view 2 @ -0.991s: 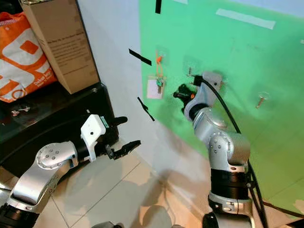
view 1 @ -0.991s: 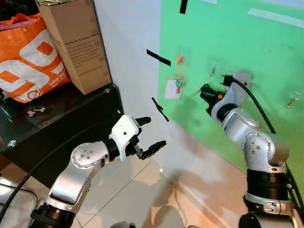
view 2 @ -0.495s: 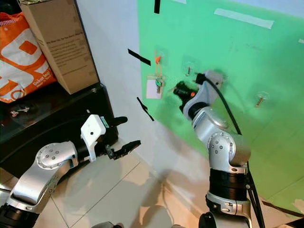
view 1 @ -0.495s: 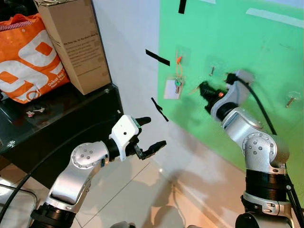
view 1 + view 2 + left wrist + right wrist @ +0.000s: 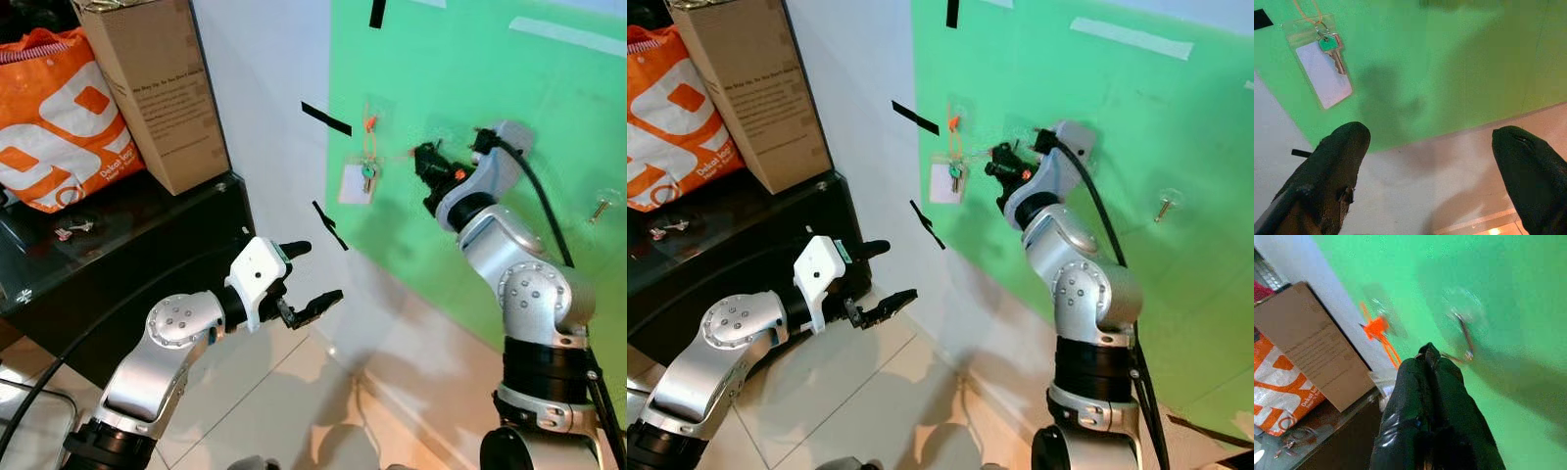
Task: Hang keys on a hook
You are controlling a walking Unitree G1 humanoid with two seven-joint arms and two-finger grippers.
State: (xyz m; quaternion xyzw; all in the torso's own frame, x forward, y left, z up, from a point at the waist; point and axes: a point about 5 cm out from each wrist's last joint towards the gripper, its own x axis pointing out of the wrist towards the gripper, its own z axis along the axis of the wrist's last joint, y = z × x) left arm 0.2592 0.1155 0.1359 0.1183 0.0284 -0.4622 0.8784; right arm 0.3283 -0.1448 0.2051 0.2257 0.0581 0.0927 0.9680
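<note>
Keys [image 5: 367, 174] with tag hang from an orange hook [image 5: 370, 123] on the green wall [image 5: 490, 88]. Right gripper [image 5: 1432, 363], fingers pressed together and empty, near a clear hook [image 5: 1464, 333]. Left gripper [image 5: 315, 279] spread apart, low, well apart from the keys.

The closed black fingers of the right gripper [image 5: 1432, 364] hide whatever they pinch — the small metal wall hook [image 5: 1465, 335] beside them is motion-blurred, its shape unclear.

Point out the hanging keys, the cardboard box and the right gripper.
keys [image 5: 1332, 49], left wrist view, on the green-capped key's head.
cardboard box [image 5: 162, 83], left eye view, on its printed front face.
right gripper [image 5: 1432, 360], right wrist view, on the tips of its closed fingers.
</note>
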